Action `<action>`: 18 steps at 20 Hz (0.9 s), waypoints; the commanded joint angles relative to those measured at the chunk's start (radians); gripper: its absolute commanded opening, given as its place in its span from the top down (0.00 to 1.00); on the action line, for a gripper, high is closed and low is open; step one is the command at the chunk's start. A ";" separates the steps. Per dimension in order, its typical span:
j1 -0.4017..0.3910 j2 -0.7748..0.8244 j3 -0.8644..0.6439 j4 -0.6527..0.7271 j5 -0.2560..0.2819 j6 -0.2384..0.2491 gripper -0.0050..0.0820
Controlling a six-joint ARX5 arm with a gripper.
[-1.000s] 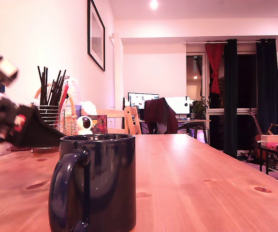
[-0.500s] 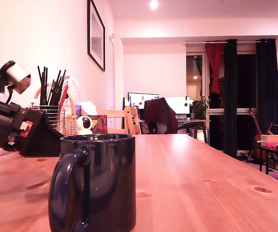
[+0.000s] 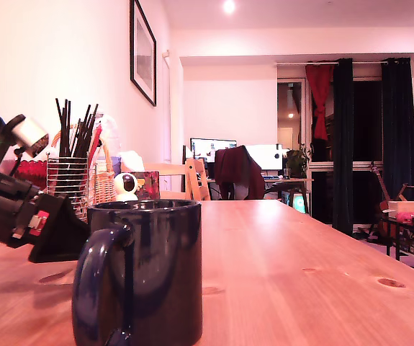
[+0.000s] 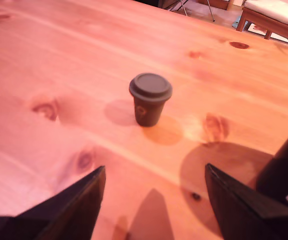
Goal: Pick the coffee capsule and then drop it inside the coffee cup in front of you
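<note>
Lettering is scarce: you see a faint white mark on the capsule (image 4: 150,99) and a white "E" at the mug (image 4: 284,175). Your claw (image 4: 154,200) is spread wide and tilted down; the capsule stands upright ahead of it, untouched.

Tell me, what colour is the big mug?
The coffee cup is a glossy dark navy, nearly black. It shows best in the exterior view.
</note>
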 commanded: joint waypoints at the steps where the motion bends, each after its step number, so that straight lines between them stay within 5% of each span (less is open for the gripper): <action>1: -0.005 0.010 -0.017 0.006 0.007 -0.021 0.28; 6: -0.005 0.010 -0.017 0.009 0.002 -0.104 0.28; 9: -0.018 0.010 -0.017 0.021 -0.026 -0.104 0.28; 15: -0.084 0.024 -0.017 0.106 -0.132 -0.031 0.28; 18: -0.101 0.028 -0.017 0.136 -0.145 -0.017 0.28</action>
